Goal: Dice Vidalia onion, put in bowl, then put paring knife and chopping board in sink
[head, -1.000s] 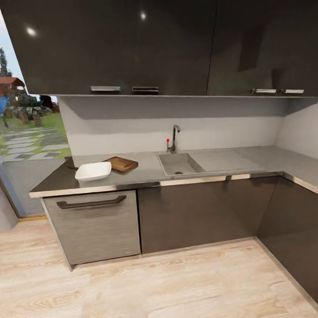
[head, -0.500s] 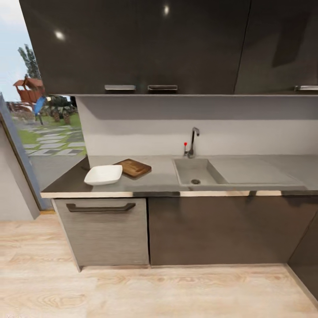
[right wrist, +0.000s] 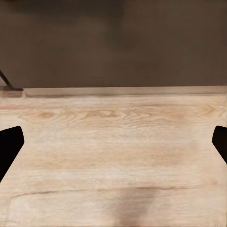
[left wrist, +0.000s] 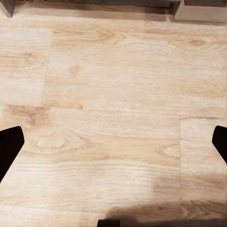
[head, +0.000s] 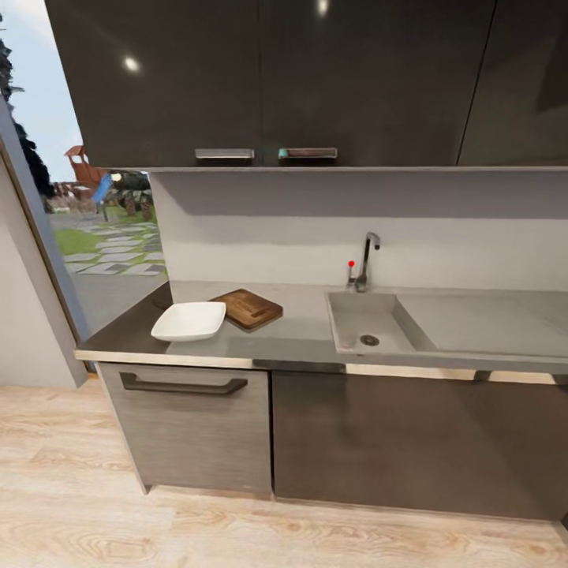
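— How are the grippers?

— Left gripper (left wrist: 113, 146) and right gripper (right wrist: 113, 146) both hang over the pale wood floor (head: 284, 528), fingers spread wide, nothing between them.

— And beyond?

— Dark base cabinets (head: 410, 442), then the countertop (head: 300, 335). The white bowl (head: 189, 321) sits near its front edge, touching or overlapping the chopping board (head: 248, 308) behind it. The sink (head: 369, 325) is further right, apart from both; only its drain can be made out inside, with the tap (head: 365, 260) at the back.

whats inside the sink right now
The sink shows a bare grey basin floor with its round drain. No onion can be seen there. The basin's near wall hides a strip of the floor along the front, so something low there could be covered.
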Available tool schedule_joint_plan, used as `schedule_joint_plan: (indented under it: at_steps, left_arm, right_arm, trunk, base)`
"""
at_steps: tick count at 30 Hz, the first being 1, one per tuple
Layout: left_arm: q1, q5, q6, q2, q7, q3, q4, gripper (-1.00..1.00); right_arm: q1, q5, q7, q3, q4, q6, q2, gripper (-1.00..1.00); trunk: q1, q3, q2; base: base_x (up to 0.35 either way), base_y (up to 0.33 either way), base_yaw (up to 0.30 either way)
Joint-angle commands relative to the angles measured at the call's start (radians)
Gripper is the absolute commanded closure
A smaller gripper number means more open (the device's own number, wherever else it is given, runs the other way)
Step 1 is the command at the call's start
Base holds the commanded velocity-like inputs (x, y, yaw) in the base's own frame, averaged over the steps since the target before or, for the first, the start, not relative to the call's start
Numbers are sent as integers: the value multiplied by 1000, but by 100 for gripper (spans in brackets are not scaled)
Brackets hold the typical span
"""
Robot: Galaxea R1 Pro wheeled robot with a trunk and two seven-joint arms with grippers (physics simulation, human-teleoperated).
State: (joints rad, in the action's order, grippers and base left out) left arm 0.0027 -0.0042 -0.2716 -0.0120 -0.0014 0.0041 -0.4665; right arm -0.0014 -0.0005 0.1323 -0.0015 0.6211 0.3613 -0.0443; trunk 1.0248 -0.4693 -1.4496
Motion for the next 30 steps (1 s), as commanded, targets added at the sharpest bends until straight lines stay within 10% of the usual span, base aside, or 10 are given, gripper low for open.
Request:
schedule_joint_plan:
  at_steps: [1, 30]
  left_arm:
    - [0, 0, -1, 0, 0, 0, -1, -100]
    - [0, 0, -1, 1, 0, -1, -1, -100]
  right_arm:
    - [0, 1, 3, 0, 0, 2, 0, -100]
    - [0, 2, 3, 0, 0, 2, 3, -100]
  trunk:
    - [0, -1, 0]
    - [0, -1, 0]
  base:
    - [61, -24, 14]
    - [1, -1, 0]
